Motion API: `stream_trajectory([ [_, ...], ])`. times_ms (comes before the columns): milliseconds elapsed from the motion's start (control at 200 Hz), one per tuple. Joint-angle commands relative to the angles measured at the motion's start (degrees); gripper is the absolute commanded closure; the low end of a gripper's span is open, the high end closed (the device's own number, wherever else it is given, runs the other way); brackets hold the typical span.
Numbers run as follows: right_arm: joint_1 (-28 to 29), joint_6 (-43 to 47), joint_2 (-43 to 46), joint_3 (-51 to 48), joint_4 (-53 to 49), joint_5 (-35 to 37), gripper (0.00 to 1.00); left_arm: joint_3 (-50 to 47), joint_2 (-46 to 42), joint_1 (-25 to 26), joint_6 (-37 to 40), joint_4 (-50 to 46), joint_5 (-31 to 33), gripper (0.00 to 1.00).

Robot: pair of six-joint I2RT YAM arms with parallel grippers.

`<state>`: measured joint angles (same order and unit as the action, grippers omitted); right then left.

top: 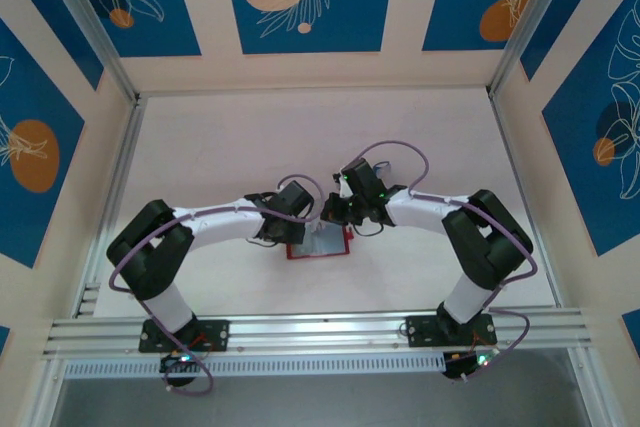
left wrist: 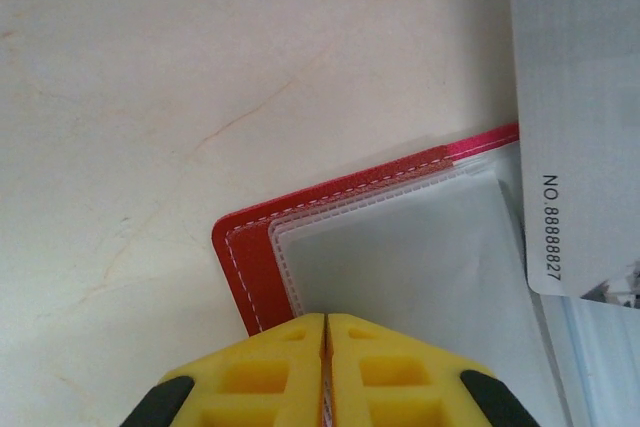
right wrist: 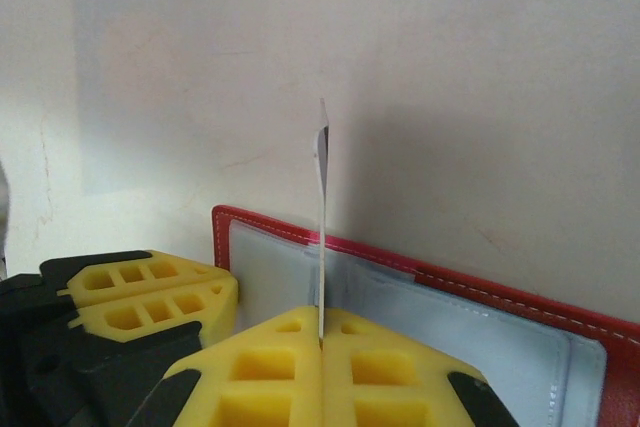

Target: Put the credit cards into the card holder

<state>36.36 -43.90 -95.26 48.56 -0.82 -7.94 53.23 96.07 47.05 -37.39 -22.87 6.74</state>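
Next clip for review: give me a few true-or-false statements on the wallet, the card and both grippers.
1. The red stitched wallet lies open on the pale table, with its clear sleeves facing up. True.
2. The right gripper is empty. False: it is shut on a thin pale card, seen edge-on.
3. The left gripper has its jaws wide apart. False: they are shut, at the wallet's left edge.
4. The card bears a printed number. True.
5. The card is tucked fully into a sleeve. False: most of it shows bare.
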Motion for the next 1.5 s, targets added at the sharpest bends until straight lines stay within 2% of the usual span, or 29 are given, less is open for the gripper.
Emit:
stream_trajectory([
  [0, -0.1, 0.5, -0.9, 1.1, 0.5, -1.1, 1.0, -2.2, 1.2, 0.7, -0.7, -2.3, -0.7, 0.91],
  [470, -0.2, -1.5, -1.3, -2.4, 3.9, -3.5, 1.0, -2.3, 1.4, 0.8, -0.7, -2.2, -0.7, 0.91],
  [1185, 1.2, -3.5, 4.1, -11.9, 5.5, -4.2, 1.0, -1.0, 2.5, 0.7, -0.4, -2.5, -0.5, 0.91],
  [1496, 2.7, -4.5, 1.5, -12.6, 8.5, -5.1, 1.0, -0.8, 2.7, 0.7, -0.4, -2.7, -0.5, 0.91],
])
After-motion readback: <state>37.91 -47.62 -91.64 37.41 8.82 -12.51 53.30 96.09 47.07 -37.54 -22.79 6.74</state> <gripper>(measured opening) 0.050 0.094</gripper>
